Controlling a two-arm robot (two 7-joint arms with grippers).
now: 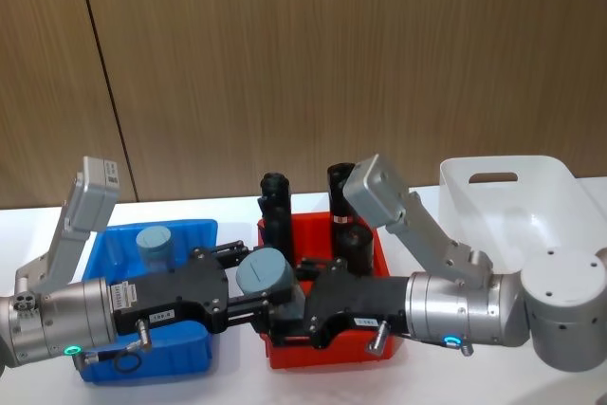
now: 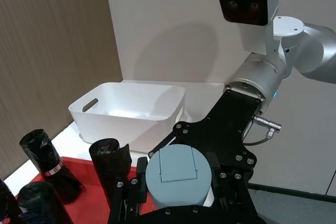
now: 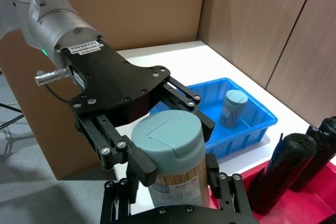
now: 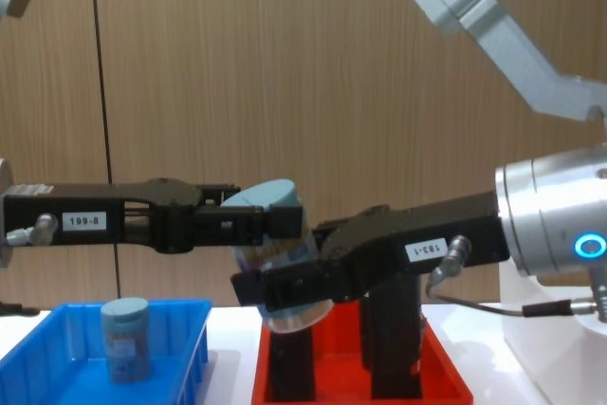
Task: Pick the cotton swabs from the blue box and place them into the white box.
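Head view: left gripper [image 1: 245, 277] and right gripper [image 1: 282, 308] meet above the red tray [image 1: 384, 258], the left pinching and the right closing on one cotton swab tub [image 1: 263, 272], held tilted in the air. The left gripper clamps near the lid, the right is closing lower on the body. Second tub [image 1: 154, 246] stands in the blue box [image 1: 104, 237]. White box [image 1: 560, 198] sits on the counter [image 1: 237, 208], right of the tray.

Lower middle of the head view: the left gripper [image 1: 248, 284] clamps and the right gripper [image 1: 281, 299] closes on the cotton swab tub [image 1: 263, 272], their jaws covering its sides and the red tray's [image 1: 322, 358] middle. The right arm [image 1: 455, 305] hides the white box's [image 1: 503, 201] near wall; the right edge crops that box. The left arm [image 1: 57, 315] hides the blue box's [image 1: 190, 227] middle.
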